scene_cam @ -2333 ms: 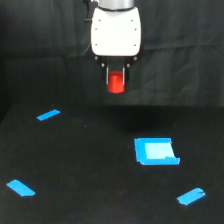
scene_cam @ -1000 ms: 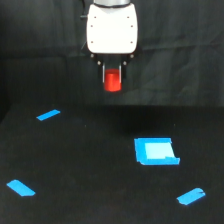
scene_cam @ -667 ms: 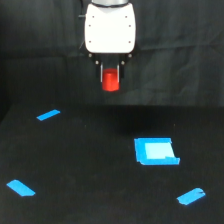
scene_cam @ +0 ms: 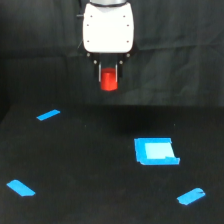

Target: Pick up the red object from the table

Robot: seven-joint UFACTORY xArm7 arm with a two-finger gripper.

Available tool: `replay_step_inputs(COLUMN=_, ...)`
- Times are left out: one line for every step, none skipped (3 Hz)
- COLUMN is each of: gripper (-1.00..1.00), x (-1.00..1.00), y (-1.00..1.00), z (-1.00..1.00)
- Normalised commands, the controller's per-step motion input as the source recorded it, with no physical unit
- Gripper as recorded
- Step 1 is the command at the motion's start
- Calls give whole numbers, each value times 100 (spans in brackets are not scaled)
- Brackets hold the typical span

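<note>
On the wide matte black surface (scene_cam: 100, 165), going from the exterior view's left, lie a small blue tape strip (scene_cam: 20, 188) near the front edge and another blue tape strip (scene_cam: 48, 115) farther back. Above the middle, the gripper (scene_cam: 108, 80) under the white arm housing (scene_cam: 108, 27) is closed on the small bright red-orange stubby cylinder (scene_cam: 108, 81), holding it clear of the surface against the black wrinkled backdrop cloth (scene_cam: 30, 50). Toward the right lie a flat blue square patch (scene_cam: 155, 151) and a third blue tape strip (scene_cam: 190, 196) near the front corner.
</note>
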Motion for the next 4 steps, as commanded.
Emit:
replay_step_inputs(gripper=-100, x=-1, y=-1, z=-3)
replay_step_inputs(gripper=-99, x=-2, y=6, z=4)
replay_step_inputs(gripper=-100, x=-1, y=2, z=2)
replay_step_inputs(gripper=-99, x=0, y=6, z=-12)
